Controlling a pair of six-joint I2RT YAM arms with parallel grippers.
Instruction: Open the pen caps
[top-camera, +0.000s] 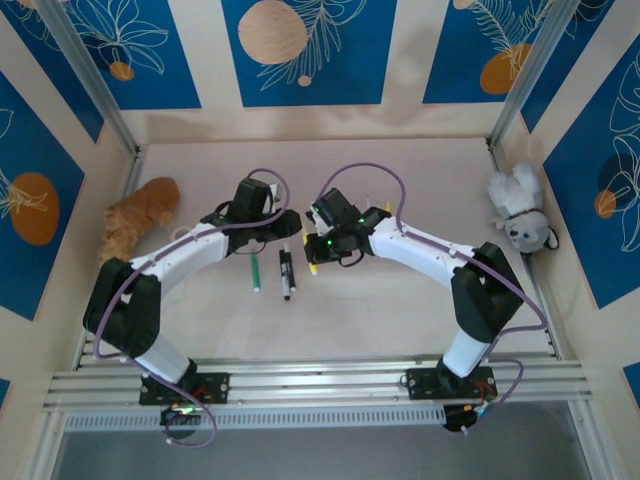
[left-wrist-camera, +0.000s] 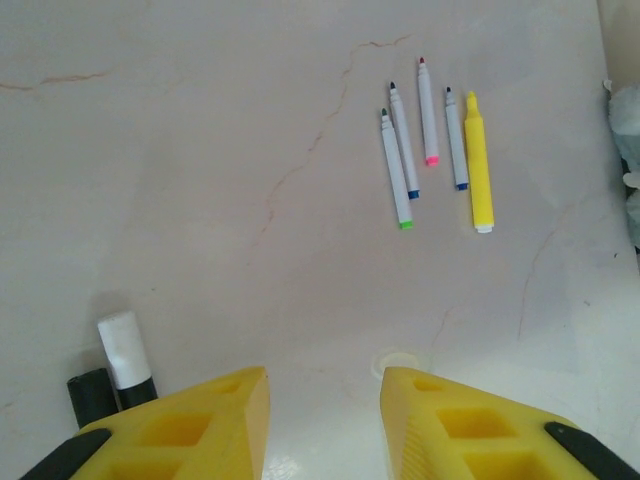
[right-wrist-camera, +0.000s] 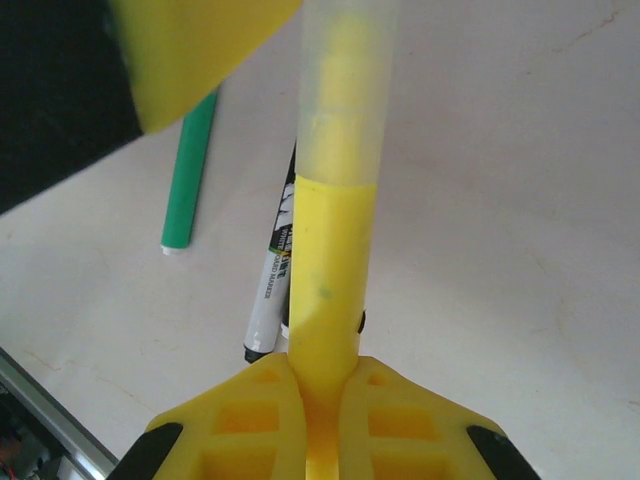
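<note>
Since its translucent cap (right-wrist-camera: 350, 90) is not yet off, the yellow highlighter (right-wrist-camera: 335, 250) sits clamped by its body in the closed right end effector (right-wrist-camera: 322, 388), cap end offered outward. The left end effector (left-wrist-camera: 325, 400) is parted and empty beside that cap, probably to pull it. A green pen (right-wrist-camera: 190, 170) and a black marker (right-wrist-camera: 268, 300) lie on the tabletop (left-wrist-camera: 200, 200) below, and five uncapped pens (left-wrist-camera: 430, 150) lie together farther off.

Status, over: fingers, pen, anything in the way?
Right fingers shut on yellow pen, cap still on. Left fingers open, empty, near cap. Green pen, black marker lie underneath.
</note>
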